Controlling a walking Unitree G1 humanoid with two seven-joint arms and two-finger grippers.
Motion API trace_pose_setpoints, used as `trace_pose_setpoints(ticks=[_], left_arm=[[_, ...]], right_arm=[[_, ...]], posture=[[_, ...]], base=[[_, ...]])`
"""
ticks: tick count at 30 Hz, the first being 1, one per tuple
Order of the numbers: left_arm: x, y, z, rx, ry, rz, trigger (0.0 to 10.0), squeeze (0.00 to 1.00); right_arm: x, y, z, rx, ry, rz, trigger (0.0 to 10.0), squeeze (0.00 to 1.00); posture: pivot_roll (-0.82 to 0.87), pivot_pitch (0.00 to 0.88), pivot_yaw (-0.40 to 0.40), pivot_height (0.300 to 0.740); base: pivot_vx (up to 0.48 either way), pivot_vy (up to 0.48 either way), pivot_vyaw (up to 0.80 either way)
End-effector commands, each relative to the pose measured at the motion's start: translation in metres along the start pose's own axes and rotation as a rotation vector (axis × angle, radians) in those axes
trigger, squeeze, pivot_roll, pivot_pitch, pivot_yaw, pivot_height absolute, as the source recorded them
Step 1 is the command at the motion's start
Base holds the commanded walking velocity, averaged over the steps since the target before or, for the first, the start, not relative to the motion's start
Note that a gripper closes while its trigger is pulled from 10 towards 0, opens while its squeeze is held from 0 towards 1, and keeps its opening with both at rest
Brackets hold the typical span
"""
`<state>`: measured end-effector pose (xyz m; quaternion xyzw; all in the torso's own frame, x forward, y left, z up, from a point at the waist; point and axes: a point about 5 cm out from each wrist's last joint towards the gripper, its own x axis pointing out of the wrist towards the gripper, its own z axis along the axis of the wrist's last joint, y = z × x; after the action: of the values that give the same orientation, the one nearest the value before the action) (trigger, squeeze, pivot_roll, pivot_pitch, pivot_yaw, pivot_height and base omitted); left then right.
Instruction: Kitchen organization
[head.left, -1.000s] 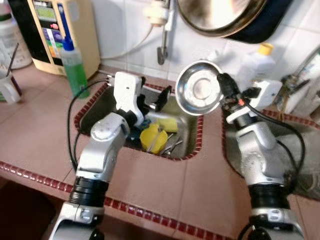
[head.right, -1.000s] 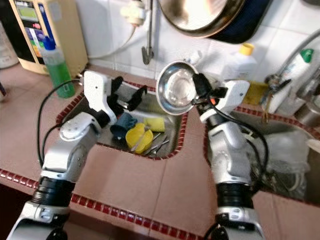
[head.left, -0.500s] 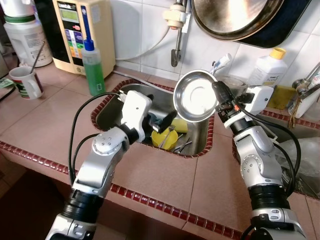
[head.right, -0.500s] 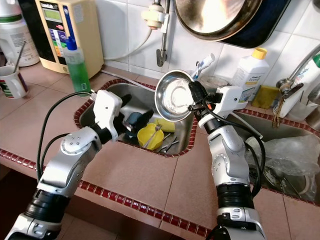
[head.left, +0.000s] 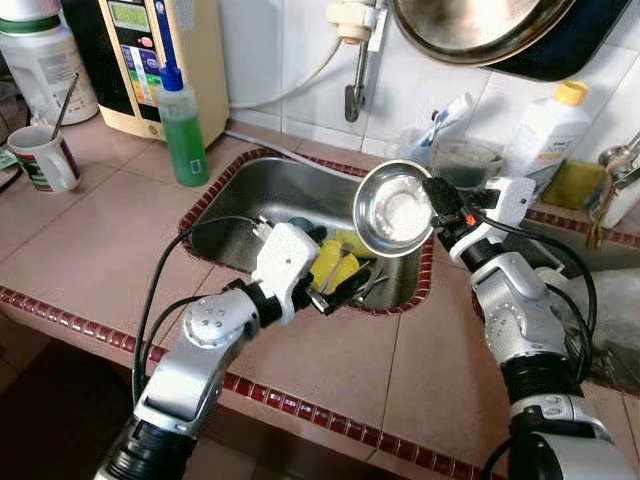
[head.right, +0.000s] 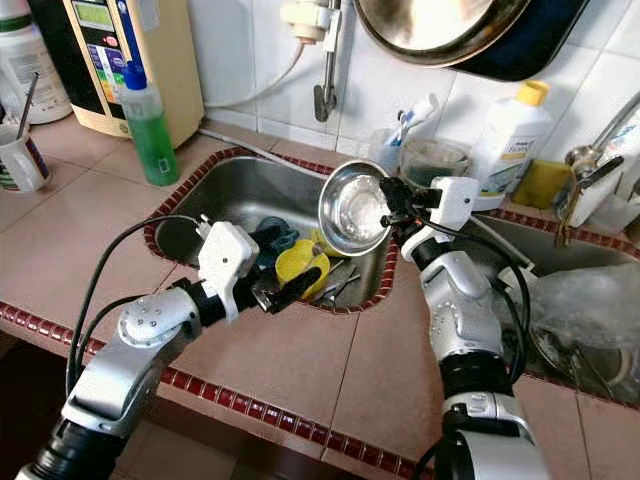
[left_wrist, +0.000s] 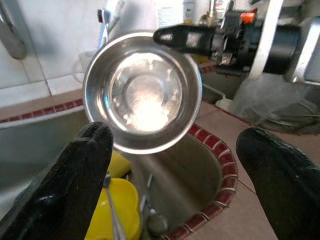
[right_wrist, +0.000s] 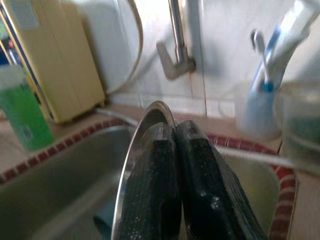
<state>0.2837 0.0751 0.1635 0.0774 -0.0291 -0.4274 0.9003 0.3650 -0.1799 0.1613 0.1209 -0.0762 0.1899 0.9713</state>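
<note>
A round steel bowl (head.left: 393, 208) hangs tilted on edge over the right end of the steel sink (head.left: 240, 200), its hollow facing me. My right gripper (head.left: 443, 203) is shut on the bowl's rim, with the fingers (right_wrist: 175, 185) pinched over the edge. My left gripper (head.left: 338, 285) stands open at the sink's front rim, holding nothing and pointing up at the bowl (left_wrist: 142, 91). Yellow dishes (head.left: 330, 265), a blue cup (head.right: 270, 240) and some cutlery lie in the sink under it.
On the tiled counter to the left stand a green soap bottle (head.left: 183, 125), a mug (head.left: 40, 160) and a cream water unit (head.left: 150, 50). A tap (head.left: 355, 60) and a hanging pan (head.left: 480, 25) are on the back wall. A second basin with a plastic bag (head.right: 580, 310) lies at the right.
My left gripper has drawn back from over the sink and dropped to its front rim, still open. The right gripper still holds the bowl. The camera has shifted.
</note>
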Motion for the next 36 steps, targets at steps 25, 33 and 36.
trace_pose_setpoints(ticks=[25, 33, 36], left_arm=[[-0.012, -0.013, 0.005, -0.033, 0.052, -0.007, 10.0, 0.0], [-0.01, -0.013, 0.006, -0.043, 0.051, -0.003, 10.0, 0.0], [-0.009, -0.012, 0.008, -0.043, 0.048, -0.001, 10.0, 0.0]], right_arm=[[0.033, 0.031, -0.013, -0.038, 0.179, 0.216, 10.0, 0.0], [0.039, 0.038, -0.005, 0.028, 0.119, 0.261, 10.0, 1.0], [0.04, 0.037, -0.002, 0.04, 0.11, 0.264, 10.0, 1.0]], posture=[[0.11, 0.236, -0.071, 0.74], [0.1, 0.233, -0.073, 0.74], [0.1, 0.232, -0.073, 0.74]], base=[[0.0, 0.0, 0.0], [0.0, 0.0, 0.0], [0.0, 0.0, 0.0]])
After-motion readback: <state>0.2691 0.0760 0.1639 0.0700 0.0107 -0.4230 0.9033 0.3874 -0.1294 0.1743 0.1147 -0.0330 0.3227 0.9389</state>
